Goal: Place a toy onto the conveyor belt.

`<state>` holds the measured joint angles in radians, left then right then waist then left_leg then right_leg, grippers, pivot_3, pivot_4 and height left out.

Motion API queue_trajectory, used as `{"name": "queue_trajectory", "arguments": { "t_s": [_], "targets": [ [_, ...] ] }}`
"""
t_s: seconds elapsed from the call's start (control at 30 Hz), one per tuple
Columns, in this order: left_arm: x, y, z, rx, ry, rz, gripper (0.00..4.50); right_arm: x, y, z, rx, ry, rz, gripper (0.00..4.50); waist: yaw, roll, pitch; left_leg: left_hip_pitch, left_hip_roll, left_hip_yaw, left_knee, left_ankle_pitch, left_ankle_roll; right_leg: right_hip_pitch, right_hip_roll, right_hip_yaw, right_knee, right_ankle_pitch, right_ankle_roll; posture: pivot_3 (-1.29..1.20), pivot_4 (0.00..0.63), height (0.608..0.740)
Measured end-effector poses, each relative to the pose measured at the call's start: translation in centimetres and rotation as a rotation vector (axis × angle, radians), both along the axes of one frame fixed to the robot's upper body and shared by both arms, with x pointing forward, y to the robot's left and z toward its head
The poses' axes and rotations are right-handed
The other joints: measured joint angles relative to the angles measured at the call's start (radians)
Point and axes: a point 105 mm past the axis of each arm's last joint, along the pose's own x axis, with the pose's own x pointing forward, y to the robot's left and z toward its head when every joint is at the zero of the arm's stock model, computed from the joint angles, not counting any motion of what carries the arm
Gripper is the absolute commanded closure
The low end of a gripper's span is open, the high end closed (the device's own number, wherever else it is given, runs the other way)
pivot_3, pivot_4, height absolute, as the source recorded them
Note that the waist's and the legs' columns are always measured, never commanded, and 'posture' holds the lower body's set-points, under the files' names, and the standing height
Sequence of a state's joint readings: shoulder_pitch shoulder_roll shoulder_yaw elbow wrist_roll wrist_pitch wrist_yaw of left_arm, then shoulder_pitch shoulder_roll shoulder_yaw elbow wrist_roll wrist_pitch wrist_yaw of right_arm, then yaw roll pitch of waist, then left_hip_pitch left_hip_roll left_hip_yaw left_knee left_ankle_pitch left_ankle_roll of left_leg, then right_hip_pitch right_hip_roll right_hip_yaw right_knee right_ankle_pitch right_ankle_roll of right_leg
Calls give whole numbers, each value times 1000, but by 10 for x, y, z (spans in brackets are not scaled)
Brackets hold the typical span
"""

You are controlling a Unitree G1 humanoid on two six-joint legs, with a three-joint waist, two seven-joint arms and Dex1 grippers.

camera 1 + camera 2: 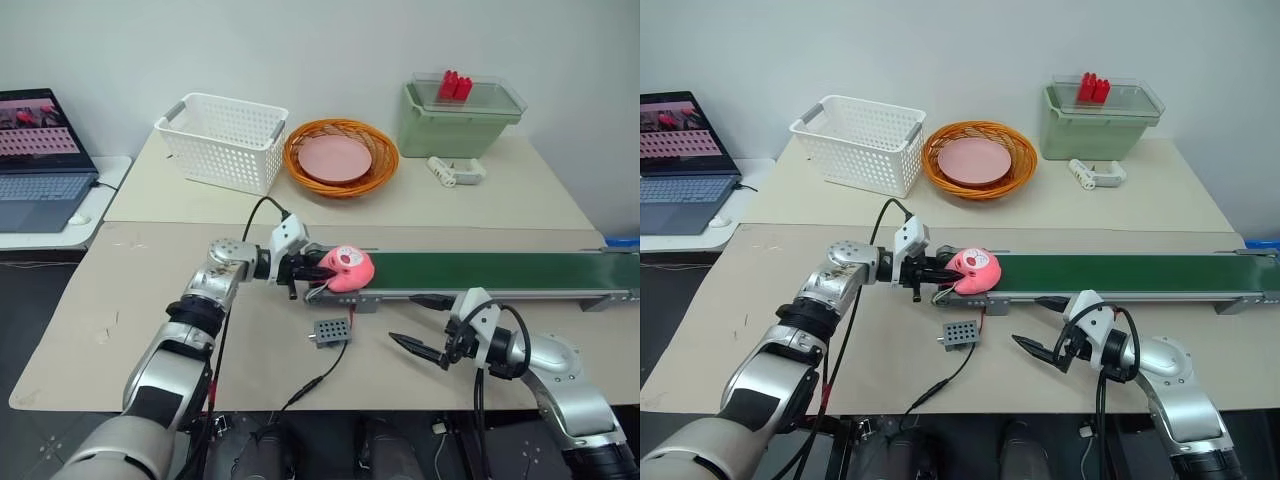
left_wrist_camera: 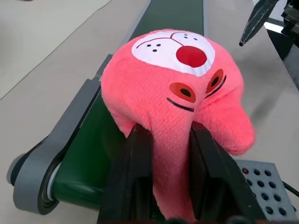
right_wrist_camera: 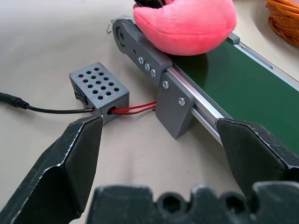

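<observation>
Pink plush, the toy point(image 1: 347, 268) sits at the left end of the belt point(image 1: 480, 270), at centre frame in the head views, its body resting on the green surface just past the end roller. Its white face patch with a red nose points upward. One lobe hangs back over the roller end, and the left gripper point(image 1: 303, 270) is clamped on that lobe; the left wrist view shows both black fingers point(image 2: 133, 177) pressed against the plush on either side.

Belt and grey frame run from centre frame to the right edge. Just below the roller end, a small grey perforated box point(image 1: 331, 331) lies on the table point(image 1: 150, 290), with red wires running from it toward the frame and a black cable trailing toward the bottom of the frame.

Right gripper point(image 1: 420, 346) hovers in the lower right, near the belt frame, apart from the toy. Its fingers stand spread wide, with nothing between them.

Along the upper part of the frame stand a white basket point(image 1: 225, 140), a wicker basket point(image 1: 340, 158) holding a pink plate point(image 1: 334, 157), and a green bin point(image 1: 462, 115). A laptop point(image 1: 40, 160) sits at the upper left.
</observation>
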<state>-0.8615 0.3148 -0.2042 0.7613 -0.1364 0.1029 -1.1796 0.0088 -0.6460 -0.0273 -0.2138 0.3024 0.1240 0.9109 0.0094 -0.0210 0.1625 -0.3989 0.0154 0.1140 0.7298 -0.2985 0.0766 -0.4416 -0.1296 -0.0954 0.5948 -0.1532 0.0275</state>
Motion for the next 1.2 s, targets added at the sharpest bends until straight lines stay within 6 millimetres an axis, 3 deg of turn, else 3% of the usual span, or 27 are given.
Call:
{"name": "queue_trajectory", "arguments": {
  "t_s": [0.23, 0.93, 1.1, 1.2],
  "targets": [
    [7, 5, -5, 8, -3, 68, 19, 1, 1, 2, 0, -2, 2, 0, 2, 0, 0, -1, 0, 0, 0, 0, 0, 0, 0, 0, 0, 0, 0, 0, 150, 740],
    [10, 4, 11, -48, -40, 102, 19, 5, 5, 6, 4, -15, 17, 0, 3, 0, 0, -1, 0, 0, 0, 2, -4, 0, 0, 0, 0, 0, 0, 0, 150, 740],
    [10, 15, 10, -97, -50, 207, 19, 6, 7, 7, 8, -16, 24, 0, 0, 0, 0, -1, 0, 0, 0, 2, -3, 0, 0, 0, 0, 0, 0, 0, 150, 740],
    [5, 32, 12, -170, -38, 325, 19, 5, 9, 5, 10, -9, 28, 0, -3, 0, 0, -1, 1, 0, 0, 3, -5, -1, 0, 0, 0, 0, 0, 0, 150, 740]
  ]
}}
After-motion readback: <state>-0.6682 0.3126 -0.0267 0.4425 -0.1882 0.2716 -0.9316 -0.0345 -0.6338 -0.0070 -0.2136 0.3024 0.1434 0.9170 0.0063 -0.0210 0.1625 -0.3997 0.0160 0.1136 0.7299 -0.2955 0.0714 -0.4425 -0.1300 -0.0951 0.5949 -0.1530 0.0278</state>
